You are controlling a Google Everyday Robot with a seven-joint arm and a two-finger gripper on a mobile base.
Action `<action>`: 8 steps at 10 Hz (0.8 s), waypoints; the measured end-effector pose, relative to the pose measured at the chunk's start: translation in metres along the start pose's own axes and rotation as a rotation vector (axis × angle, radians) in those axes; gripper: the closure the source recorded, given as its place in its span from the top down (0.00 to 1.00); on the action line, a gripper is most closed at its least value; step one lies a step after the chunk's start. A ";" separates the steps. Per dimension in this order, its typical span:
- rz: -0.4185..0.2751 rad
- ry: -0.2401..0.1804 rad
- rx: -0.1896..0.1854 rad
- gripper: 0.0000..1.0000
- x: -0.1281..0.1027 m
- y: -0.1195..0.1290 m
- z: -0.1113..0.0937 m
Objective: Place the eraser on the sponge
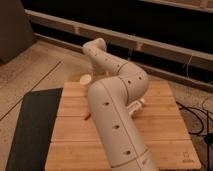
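Reaching away from the camera, my arm [116,135] hides the end effector behind its far wrist [94,48], up past the far left corner of the counter [165,135]. Jaws stand apart. Whether anything sits between them I cannot tell.

Eraser [86,79]: I cannot make it out. The small cream stub over that far left corner, just beside my forearm [116,69], is the rounded end of my wrist. It is part of the arm, held above the counter.

Forearm runs from the wrist down and right to the elbow [134,84], which bulges over the middle of the counter. From there the thick upper link comes back toward the near edge and covers much of the wood.

White tube [134,107] with a whitish tip: lying on the boards just right of the upper link, partly tucked behind it.

Small orange-red piece [87,116]: peeking out on the left side of the same link, most of it hidden, so I cannot name it.

Counter: pale wooden slats. Dark mat [30,125] lies along its left side on the speckled floor [45,65]. Cables [200,112] trail on the floor to the right.
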 end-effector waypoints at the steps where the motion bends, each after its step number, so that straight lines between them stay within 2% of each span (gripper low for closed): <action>1: -0.002 0.001 -0.009 0.65 0.001 0.000 0.000; 5: -0.005 -0.001 -0.011 0.65 0.001 0.003 0.000; 7: -0.023 0.008 0.039 0.65 0.003 0.000 0.007; 8: -0.012 0.022 0.084 0.65 0.005 -0.008 0.012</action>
